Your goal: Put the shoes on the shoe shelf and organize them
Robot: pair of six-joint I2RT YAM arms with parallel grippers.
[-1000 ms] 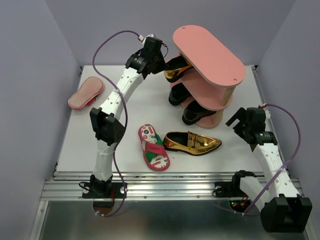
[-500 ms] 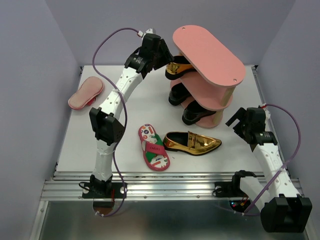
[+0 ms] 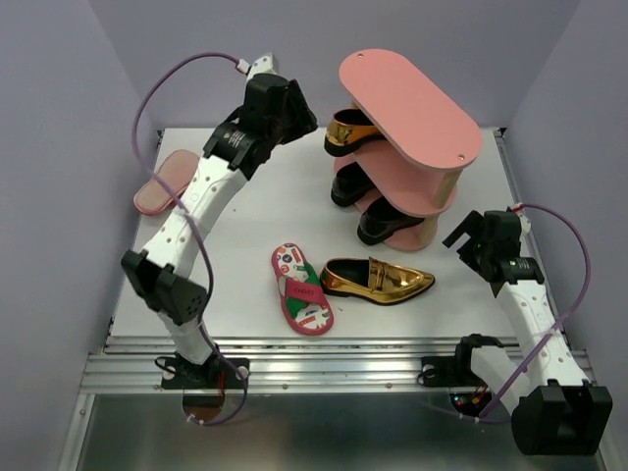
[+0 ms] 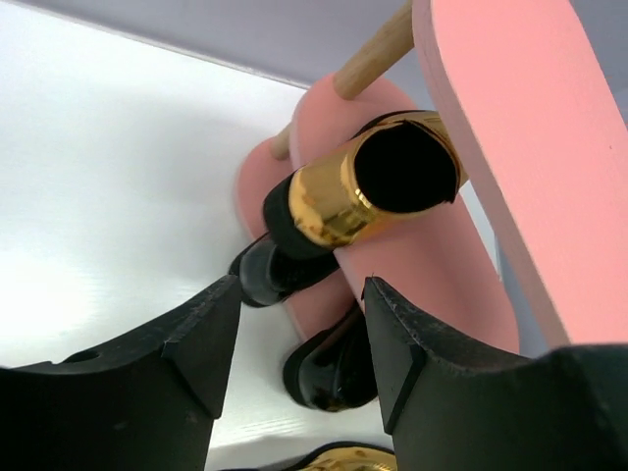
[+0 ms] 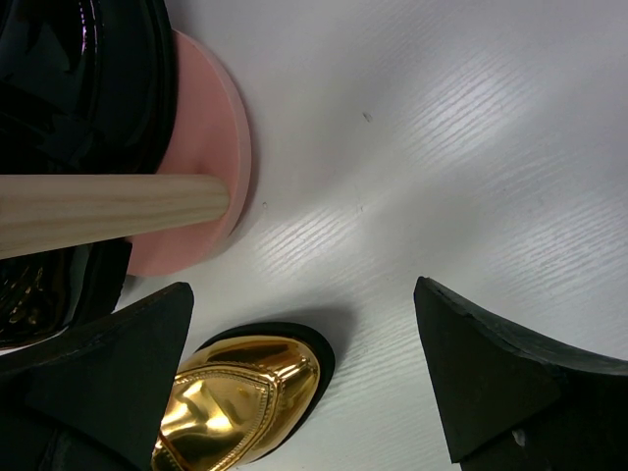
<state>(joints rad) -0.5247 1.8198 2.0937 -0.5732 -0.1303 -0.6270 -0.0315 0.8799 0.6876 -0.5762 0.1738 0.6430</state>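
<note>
The pink shoe shelf (image 3: 407,103) stands at the back right of the table. A gold loafer (image 3: 348,130) lies on the board under its top board, heel sticking out to the left. Two black loafers (image 3: 345,186) (image 3: 378,224) sit lower down in the shelf. My left gripper (image 3: 302,120) hangs open just left of the gold heel (image 4: 373,186), apart from it, nothing between the fingers. A second gold loafer (image 3: 378,280) and a printed flip-flop (image 3: 301,287) lie on the table in front. My right gripper (image 3: 469,240) is open above that loafer's toe (image 5: 245,402).
Another flip-flop (image 3: 162,184) lies sole-up at the table's left edge, partly behind my left arm. Grey walls close in the table on three sides. A wooden shelf post (image 5: 108,211) and a low pink board (image 5: 201,147) are close to my right gripper.
My left gripper has opened and let go of the gold loafer, which stays on the shelf. The left arm has drawn back to the left. The right arm has not moved.
</note>
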